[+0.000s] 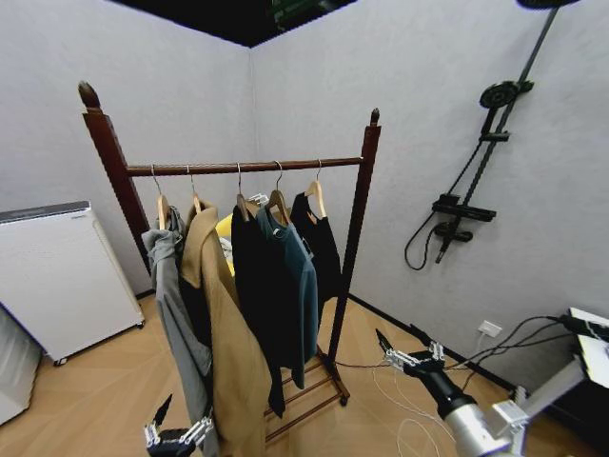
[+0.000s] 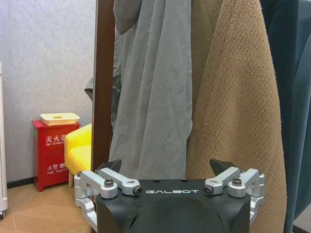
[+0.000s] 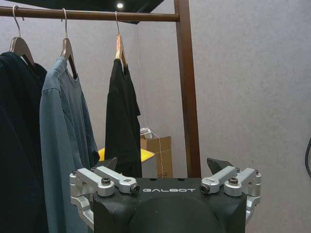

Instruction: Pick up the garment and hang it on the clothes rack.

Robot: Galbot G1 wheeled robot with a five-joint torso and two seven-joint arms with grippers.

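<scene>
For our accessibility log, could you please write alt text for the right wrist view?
The black T-shirt hangs on a wooden hanger at the end of the clothes rack rail, next to the post, with a teal-blue jacket and a black coat alongside. The open right gripper sits in the foreground, apart from the clothes, holding nothing.

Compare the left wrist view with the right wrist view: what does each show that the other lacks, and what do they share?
Left wrist view alone: the open left gripper before a grey hanging garment and a tan woolly coat, plus a red cabinet and yellow seat.
Right wrist view alone: the open right gripper, the thin black short-sleeved T-shirt on its light wooden hanger, and the rail.
Both: the dark red-brown wooden clothes rack and a teal-blue jacket.
</scene>
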